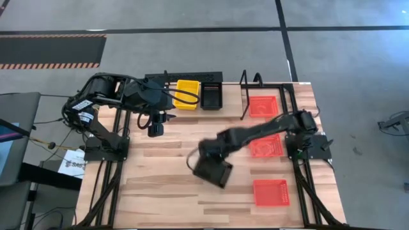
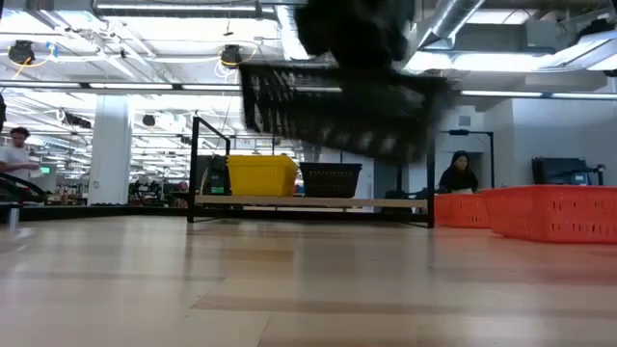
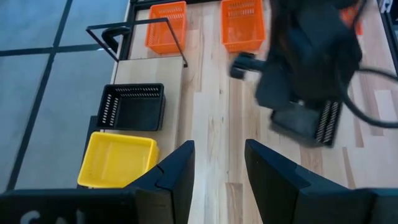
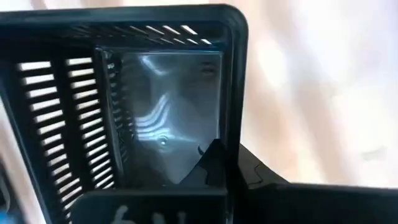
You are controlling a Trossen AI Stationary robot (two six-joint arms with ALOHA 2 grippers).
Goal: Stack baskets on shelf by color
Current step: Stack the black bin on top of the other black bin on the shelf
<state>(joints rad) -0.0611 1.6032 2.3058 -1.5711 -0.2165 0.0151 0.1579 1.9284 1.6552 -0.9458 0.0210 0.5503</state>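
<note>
Right gripper [image 1: 214, 163] over mid-table, fingers clamped on the rim of a black basket [image 1: 213, 172]; the basket hangs just below and in front of the wrist, lifted clear of the tabletop [image 1: 166, 191] and tilted (low view shows it in the air [image 2: 337, 111], blurred, well above the boards). From the right wrist view the basket [image 4: 124, 106] fills the picture, one dark finger [image 4: 214, 165] inside its wall at the corner, the shiny floor and slotted side plain to see. Left gripper [image 1: 155, 124] hovers near the shelf [image 1: 192, 82], fingers [image 3: 177, 171] parted with a gap between them, nothing in them. On the shelf: a yellow basket [image 1: 187, 94] and a second black basket [image 1: 211, 94] side by side, touching or nearly so; the stretch of board beyond them, toward the right-hand hoop, is empty, and a red-orange basket [image 1: 262, 105] sits past the hoop, on the table. Two more red-orange baskets lie on the table on the right arm's side, one [image 1: 266, 147] partly under that arm, one [image 1: 271, 192] near the front edge. The held basket sits well apart from the shelf, between the two arms' bases. People show in the room behind, far off.
</note>
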